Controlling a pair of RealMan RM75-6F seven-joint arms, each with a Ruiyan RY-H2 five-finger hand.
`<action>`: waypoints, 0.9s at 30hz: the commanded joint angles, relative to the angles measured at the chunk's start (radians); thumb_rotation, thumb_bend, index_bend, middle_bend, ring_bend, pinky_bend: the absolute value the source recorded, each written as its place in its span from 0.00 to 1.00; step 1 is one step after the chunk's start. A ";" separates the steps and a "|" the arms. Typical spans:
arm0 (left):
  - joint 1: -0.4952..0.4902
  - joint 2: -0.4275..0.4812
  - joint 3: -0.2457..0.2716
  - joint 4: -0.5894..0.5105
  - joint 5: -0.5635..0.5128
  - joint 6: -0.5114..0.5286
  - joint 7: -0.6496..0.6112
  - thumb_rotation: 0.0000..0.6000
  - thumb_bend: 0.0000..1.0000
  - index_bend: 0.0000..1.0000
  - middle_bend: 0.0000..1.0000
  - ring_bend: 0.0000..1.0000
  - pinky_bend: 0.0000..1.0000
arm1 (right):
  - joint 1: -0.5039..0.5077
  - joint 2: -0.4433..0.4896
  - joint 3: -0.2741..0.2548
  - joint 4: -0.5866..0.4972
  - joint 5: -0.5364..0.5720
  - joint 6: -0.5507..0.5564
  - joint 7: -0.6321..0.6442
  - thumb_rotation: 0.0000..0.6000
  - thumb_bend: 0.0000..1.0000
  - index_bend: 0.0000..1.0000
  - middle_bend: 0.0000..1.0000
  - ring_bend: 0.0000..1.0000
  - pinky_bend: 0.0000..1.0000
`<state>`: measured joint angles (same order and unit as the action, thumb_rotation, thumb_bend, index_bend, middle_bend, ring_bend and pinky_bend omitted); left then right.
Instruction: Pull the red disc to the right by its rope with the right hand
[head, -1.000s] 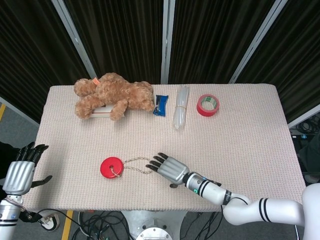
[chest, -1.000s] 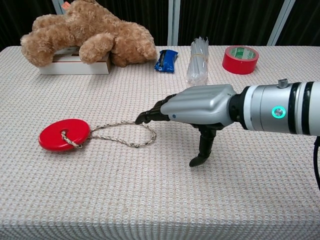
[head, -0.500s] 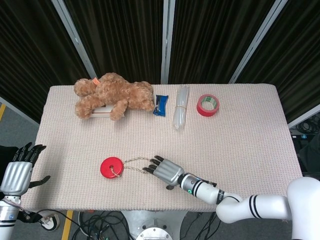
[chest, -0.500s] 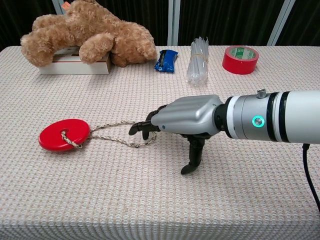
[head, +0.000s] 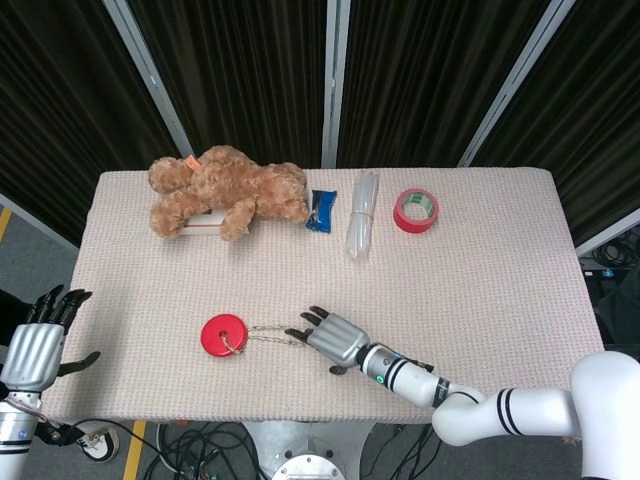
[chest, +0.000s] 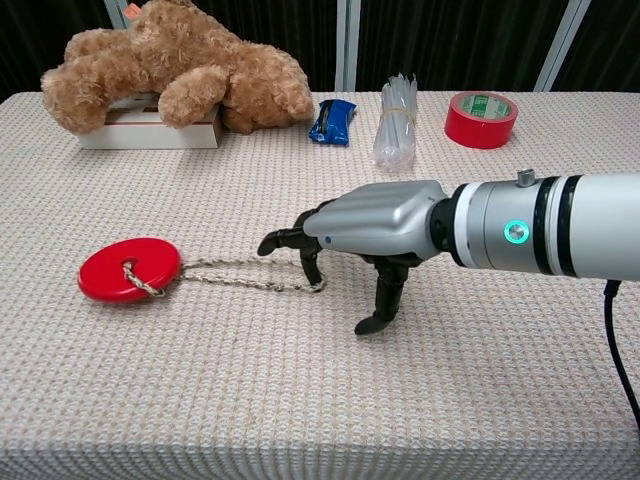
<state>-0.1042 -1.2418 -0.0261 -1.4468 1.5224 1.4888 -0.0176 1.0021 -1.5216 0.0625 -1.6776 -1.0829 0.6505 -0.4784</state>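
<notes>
The red disc (head: 223, 335) (chest: 129, 269) lies flat near the table's front left. Its rope (head: 265, 335) (chest: 240, 275) runs rightward from it as a long, narrow loop. My right hand (head: 335, 338) (chest: 370, 228) hovers palm-down over the loop's right end. Its fingers (chest: 310, 262) are spread and bent down, and one fingertip touches the rope at the loop's end. The thumb points down, apart from the rope, so nothing is pinched. My left hand (head: 38, 345) hangs open off the table's left edge, seen only in the head view.
A teddy bear (head: 228, 188) (chest: 180, 75) lies on a white box (chest: 150, 128) at the back left. A blue packet (head: 321, 210) (chest: 333, 120), a bundle of clear tubes (head: 362, 214) (chest: 397, 120) and a red tape roll (head: 415, 210) (chest: 481, 118) line the back.
My right hand moved left over the loop's end and bent its fingers down onto the rope. The loop has been drawn flatter and narrower. The disc has not moved.
</notes>
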 joint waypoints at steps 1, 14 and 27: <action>0.000 0.000 0.000 0.001 0.000 0.000 -0.001 1.00 0.02 0.16 0.15 0.02 0.12 | 0.000 -0.006 0.006 0.006 -0.006 0.009 0.022 1.00 0.17 0.00 0.50 0.00 0.00; 0.003 -0.001 0.000 0.007 -0.001 0.002 -0.010 1.00 0.02 0.16 0.15 0.02 0.12 | -0.021 -0.028 -0.002 0.018 -0.035 0.115 0.021 1.00 0.29 0.19 0.68 0.16 0.00; 0.003 0.001 0.000 0.005 0.000 0.000 -0.010 1.00 0.02 0.16 0.15 0.02 0.12 | -0.209 0.034 -0.041 0.027 -0.242 0.426 0.150 1.00 0.47 0.99 0.96 0.51 0.01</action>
<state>-0.1009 -1.2411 -0.0259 -1.4418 1.5221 1.4892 -0.0279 0.8386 -1.5205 0.0325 -1.6522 -1.2840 1.0279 -0.3801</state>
